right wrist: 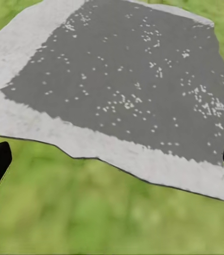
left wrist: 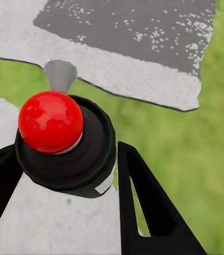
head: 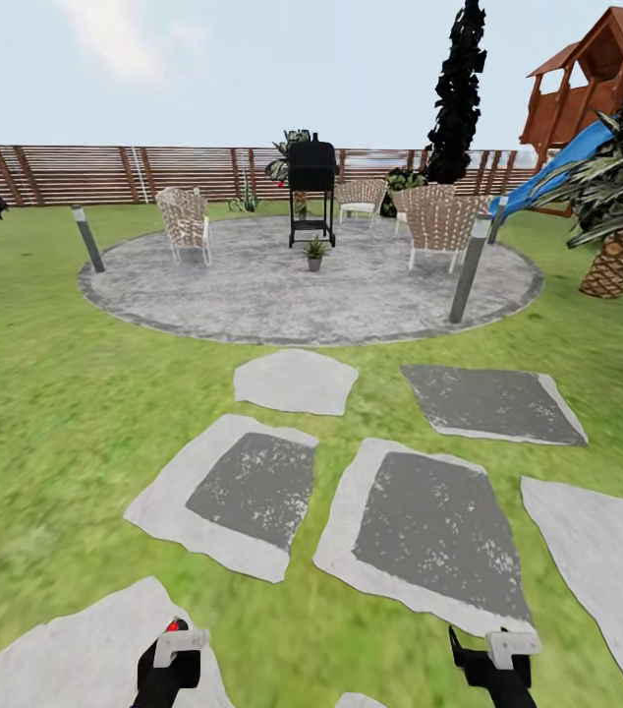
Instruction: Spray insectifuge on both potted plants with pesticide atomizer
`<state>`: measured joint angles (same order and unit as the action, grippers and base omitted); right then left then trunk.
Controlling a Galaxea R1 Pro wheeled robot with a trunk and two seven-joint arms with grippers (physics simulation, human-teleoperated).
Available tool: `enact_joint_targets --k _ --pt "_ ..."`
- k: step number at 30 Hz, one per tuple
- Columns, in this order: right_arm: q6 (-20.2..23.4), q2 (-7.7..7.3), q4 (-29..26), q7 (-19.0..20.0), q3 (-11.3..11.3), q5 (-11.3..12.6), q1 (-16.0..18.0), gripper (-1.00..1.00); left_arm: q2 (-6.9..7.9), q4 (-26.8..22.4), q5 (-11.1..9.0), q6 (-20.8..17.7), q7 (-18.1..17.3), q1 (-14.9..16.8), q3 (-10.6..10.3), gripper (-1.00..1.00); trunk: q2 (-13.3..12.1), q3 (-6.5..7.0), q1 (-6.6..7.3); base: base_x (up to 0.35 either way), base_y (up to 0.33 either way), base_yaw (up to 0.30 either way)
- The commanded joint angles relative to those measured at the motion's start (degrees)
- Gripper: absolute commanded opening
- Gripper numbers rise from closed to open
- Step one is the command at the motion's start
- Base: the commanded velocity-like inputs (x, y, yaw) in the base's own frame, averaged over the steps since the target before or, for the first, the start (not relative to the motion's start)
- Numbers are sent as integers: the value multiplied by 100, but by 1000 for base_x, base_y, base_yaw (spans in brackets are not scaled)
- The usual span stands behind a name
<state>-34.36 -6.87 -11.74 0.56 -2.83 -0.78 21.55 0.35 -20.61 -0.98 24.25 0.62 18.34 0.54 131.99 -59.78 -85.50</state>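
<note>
Green lawn (head: 46,413) is stretching ahead of you, crossed by grey stepping stones (head: 420,526) leading to the round paved patio (head: 253,285), with the slatted wooden fence (head: 105,172) running behind it. You are holding the pesticide atomizer (left wrist: 64,146) in your left gripper (left wrist: 61,204), the black fingers (left wrist: 144,202) pinching its dark body on both sides and its red top pointing up, low at your left over a stone. Your right gripper (right wrist: 112,159) is hanging spread wide over another stone. One potted plant (head: 314,253) is sitting on the patio, just in front of the black grill (head: 311,187), among wicker chairs (head: 186,224)
</note>
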Motion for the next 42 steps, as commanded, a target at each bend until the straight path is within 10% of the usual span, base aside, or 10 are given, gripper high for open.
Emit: enact_joint_targets --k 1,42 --pt "-18 2 5 6 -24 -10 3 100 0 7 -8 18 10 3 1 -100 2 -5 -2 336 0 0" --pt "-18 2 5 6 -24 -10 3 100 -2 13 -7 18 12 3 -1 -100 2 -5 -2 335 0 0"
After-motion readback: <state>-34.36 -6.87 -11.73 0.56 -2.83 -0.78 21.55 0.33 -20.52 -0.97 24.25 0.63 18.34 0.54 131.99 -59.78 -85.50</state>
